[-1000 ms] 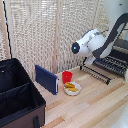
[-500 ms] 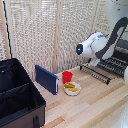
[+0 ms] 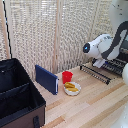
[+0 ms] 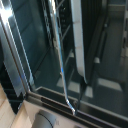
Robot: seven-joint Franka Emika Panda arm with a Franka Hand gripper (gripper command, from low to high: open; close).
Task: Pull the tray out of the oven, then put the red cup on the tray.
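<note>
Red cup (image 3: 67,76) on pale wooden table (image 3: 100,107)

White arm (image 3: 107,46) bent — gripper at oven

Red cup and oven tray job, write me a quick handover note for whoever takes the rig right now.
Gripper: just visible in the exterior view; the wrist view shows only oven interior and rack bars, so its state cannot be told.
The arm is at the oven, at the exterior view's right.
The tray shows at the oven's front, low over the table; how far out it is cannot be told.
The red cup stands on the table beside the white plate, untouched.
Left: finish the tray pull if needed, then put the cup on it.
</note>
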